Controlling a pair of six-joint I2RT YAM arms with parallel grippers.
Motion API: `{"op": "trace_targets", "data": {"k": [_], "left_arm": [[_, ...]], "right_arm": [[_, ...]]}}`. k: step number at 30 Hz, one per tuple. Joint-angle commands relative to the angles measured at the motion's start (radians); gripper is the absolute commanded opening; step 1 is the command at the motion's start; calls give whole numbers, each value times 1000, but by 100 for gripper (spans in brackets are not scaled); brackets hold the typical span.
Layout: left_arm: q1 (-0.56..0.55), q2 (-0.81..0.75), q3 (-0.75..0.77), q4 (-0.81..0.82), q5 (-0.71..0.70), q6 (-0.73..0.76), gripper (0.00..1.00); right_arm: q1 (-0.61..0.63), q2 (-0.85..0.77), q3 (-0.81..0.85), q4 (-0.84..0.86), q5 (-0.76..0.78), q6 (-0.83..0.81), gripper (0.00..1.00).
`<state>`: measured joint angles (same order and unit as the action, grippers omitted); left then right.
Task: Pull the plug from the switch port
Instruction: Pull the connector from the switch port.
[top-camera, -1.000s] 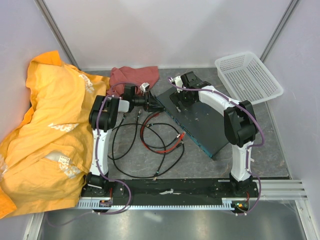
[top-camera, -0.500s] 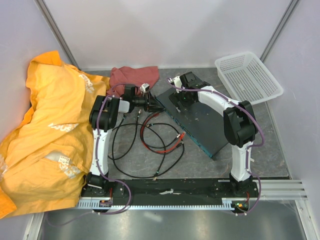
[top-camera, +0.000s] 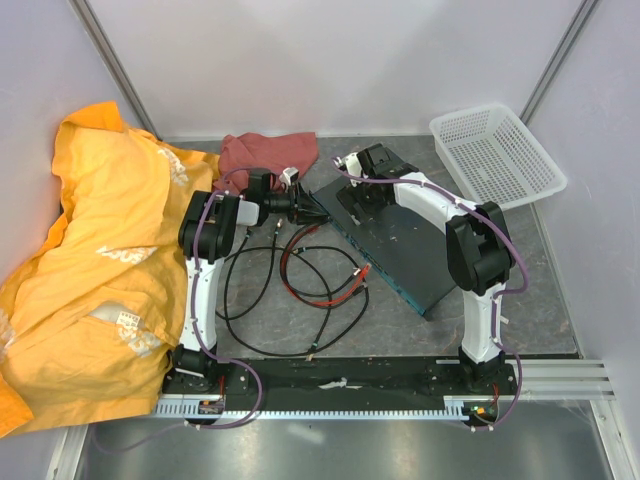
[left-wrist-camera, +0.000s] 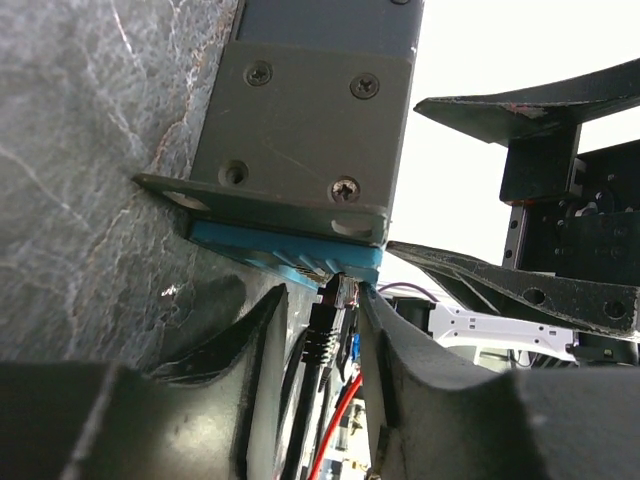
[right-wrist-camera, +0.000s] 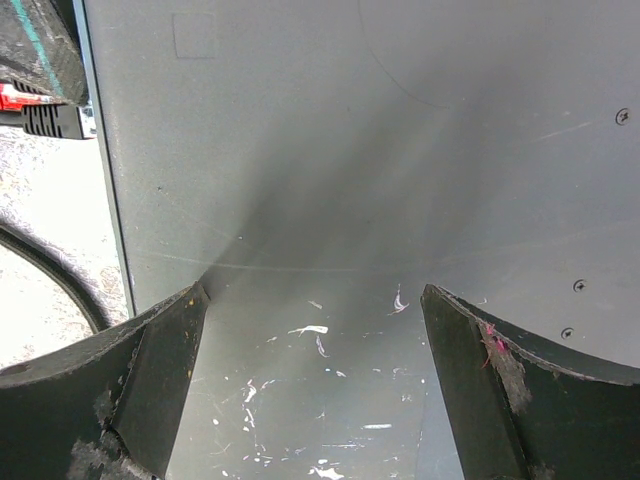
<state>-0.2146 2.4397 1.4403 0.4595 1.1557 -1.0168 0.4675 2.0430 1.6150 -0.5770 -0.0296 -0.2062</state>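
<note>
The switch (top-camera: 400, 250) is a flat dark slab with a teal edge (left-wrist-camera: 290, 255), lying at an angle on the table. A black plug (left-wrist-camera: 323, 330) with a clear tip sits in a port on that teal edge. My left gripper (left-wrist-camera: 324, 292) is open and straddles the plug: the right finger (left-wrist-camera: 390, 340) is against it and a narrow gap shows at the left finger (left-wrist-camera: 262, 345). In the top view the left gripper (top-camera: 308, 208) is at the switch's left corner. My right gripper (right-wrist-camera: 312, 290) stands wide open with its tips down on the switch's top (right-wrist-camera: 350, 150), holding nothing.
Black and red cables (top-camera: 300, 290) loop on the table in front of the switch. A large orange cloth (top-camera: 100, 250) covers the left side, with a dull red cloth (top-camera: 265, 152) behind the left gripper. A white mesh basket (top-camera: 497, 155) stands at the back right.
</note>
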Motion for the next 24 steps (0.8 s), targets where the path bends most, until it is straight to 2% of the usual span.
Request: {"op": "trace_targets", "data": {"k": [1, 5, 6, 8, 24], "left_arm": [[-3, 28, -6, 28, -67, -39, 36], [-3, 30, -14, 51, -67, -49, 21], [-2, 28, -17, 60, -65, -52, 11], [-2, 28, -20, 64, -65, -52, 2], [38, 28, -55, 122, 24, -16, 1]], "right_arm": [[14, 6, 17, -26, 5, -10, 98], [14, 6, 17, -26, 7, -12, 98], [16, 6, 17, -26, 7, -10, 98], [17, 6, 17, -26, 7, -13, 98], [36, 0, 11, -24, 7, -21, 98]]}}
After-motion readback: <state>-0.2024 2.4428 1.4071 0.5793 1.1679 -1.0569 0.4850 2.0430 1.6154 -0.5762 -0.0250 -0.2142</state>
